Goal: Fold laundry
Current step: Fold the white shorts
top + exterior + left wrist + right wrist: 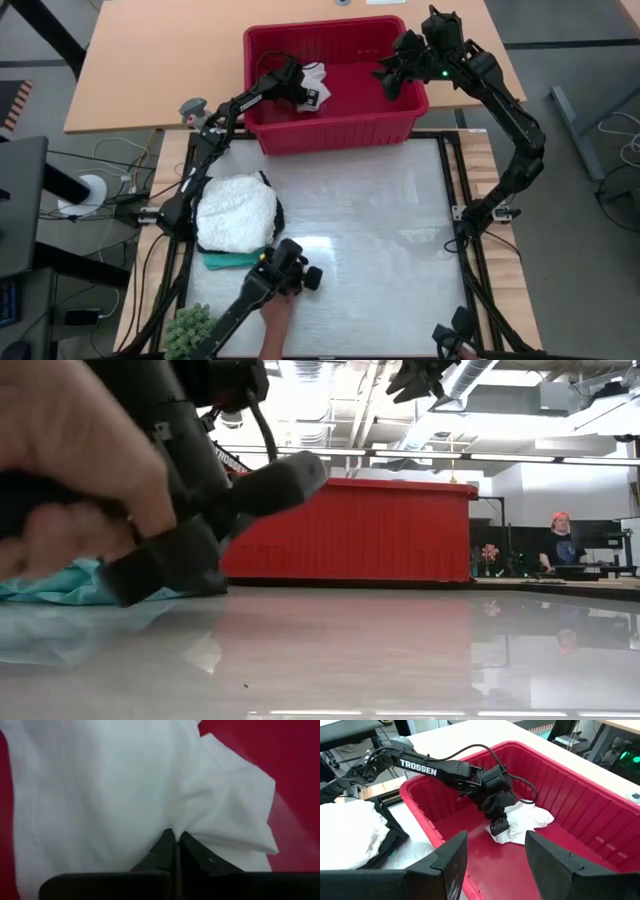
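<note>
A person's hand [70, 470] fills the near corner of the low view, resting on a dark handle-like controller [215, 525] at the front edge of the bench [370, 250]; in the high view the same hand [275, 312] grips that device, which seems to be how the arms are steered.

The left end effector [176, 840] is down inside the red basket [330, 125], its two fingers pressed fully together with a fold of a white garment [125, 785] pinched between the tips. The cloth bunches and creases toward that pinch, so the grip looks secure enough to lift the piece out. In the right wrist view the same end effector [498, 826] sits on top of the white garment [525, 820], which lies on the basket floor directly under and just beyond it.

The right end effector [495, 855] hovers above the basket's other end, well apart from the left one, its fingers partly open and holding nothing; it appears to be waiting to take a second corner.

Back toward the left arm's base, outside the basket, a white garment [236, 213] lies stacked on a black one [277, 215] and a teal one [225, 260], probably already folded. A small green plant [188, 326] sits at the bench's front corner.
</note>
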